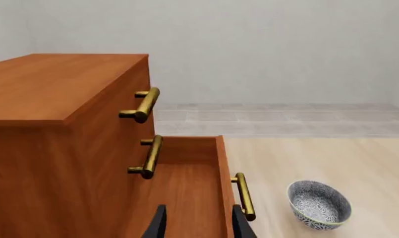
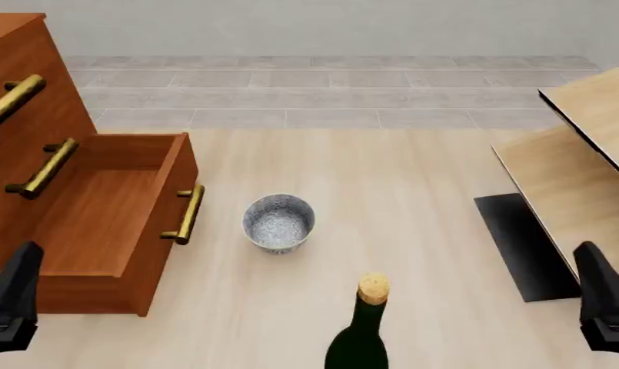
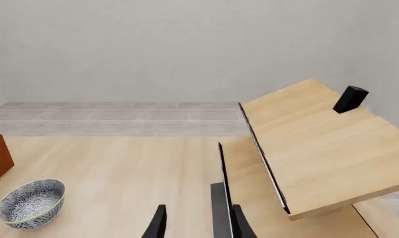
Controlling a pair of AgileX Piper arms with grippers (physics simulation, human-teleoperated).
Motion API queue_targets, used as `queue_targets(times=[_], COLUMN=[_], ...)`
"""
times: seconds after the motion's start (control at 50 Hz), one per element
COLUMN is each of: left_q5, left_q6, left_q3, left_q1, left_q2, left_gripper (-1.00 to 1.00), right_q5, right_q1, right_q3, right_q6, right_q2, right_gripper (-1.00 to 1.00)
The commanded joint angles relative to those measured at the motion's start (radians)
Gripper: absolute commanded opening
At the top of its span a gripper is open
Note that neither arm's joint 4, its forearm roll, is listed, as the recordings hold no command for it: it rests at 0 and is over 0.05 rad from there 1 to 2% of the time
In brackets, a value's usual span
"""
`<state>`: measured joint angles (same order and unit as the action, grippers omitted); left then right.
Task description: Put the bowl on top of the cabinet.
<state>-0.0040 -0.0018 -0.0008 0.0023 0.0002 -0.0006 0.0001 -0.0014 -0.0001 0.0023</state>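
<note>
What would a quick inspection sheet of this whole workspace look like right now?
Surface: pale wood table, bare around the bowl.
Job's things: speckled bowl upright on the table, beside the cabinet; cabinet's lowest drawer pulled open, seems empty; cabinet top bare where visible.
Clutter: dark corked bottle at the near edge; pale wood furniture with black edging on the right, a small black block on it.
Grippers: left gripper and right gripper both open, holding nothing.
Cables: nothing seen.
Surroundings: grey tiled floor, plain pale wall.
</note>
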Motion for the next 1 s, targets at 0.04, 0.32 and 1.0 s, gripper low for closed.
queue_targets(times=[0.04,0.32,1.0], left_q5=[-0.020,-0.039,-0.279], left_q6=[-0.001,0.013,0.114], left_q3=[0.000,0.000,-0.054], left_q1=[0.023,0.012,-0.110], left_q2=[0.000,0.000,0.399], left_gripper=[1.00,1.00,1.00], right_q5=[-0.001,-0.001,-0.001], right_q1=[0.000,0.000,0.000], right_q3=[-0.003,-0.003,-0.003], right_q6=[0.000,0.000,0.000], right_q2=[0.005,0.005,0.005], right_gripper=[1.00,1.00,1.00])
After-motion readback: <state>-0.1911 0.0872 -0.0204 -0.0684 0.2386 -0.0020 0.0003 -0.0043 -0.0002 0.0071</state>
